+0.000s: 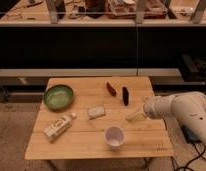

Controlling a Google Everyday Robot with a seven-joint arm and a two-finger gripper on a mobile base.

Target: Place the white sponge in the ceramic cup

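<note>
- The bench [86, 147] is the biggest thing here: a light wooden top with visible plank lines, filling the lower middle of the frame.
- The robot arm [181, 112] comes in from the right edge. It's a chunky, smooth white shell, angled left and slightly down over the bench's right side.
- The green bowl [59, 96] is at the bench's upper left. It's round and wide, with a glossy inside.
- A white-and-tan bottle [59, 126] lies on its side at the lower left, cap pointing toward the upper right.
- The ceramic cup [114, 136] stands upright near the front edge, a bit right of centre. It's small, round and white with a pale pinkish inside, and nothing is in it.
- The tool [134, 116] is a pale yellowish tip on the arm's end, up and to the right of the cup. Honestly can't tell if it's open or closed, but it's not gripping anything.
- The white sponge [96, 111] lies flat mid-bench, between bottle and tool, up and left of the cup. It's an off-white, soft-looking rectangle.
- Two small dark sticks sit near the top, one reddish [111, 89] and one black [125, 95].
</note>
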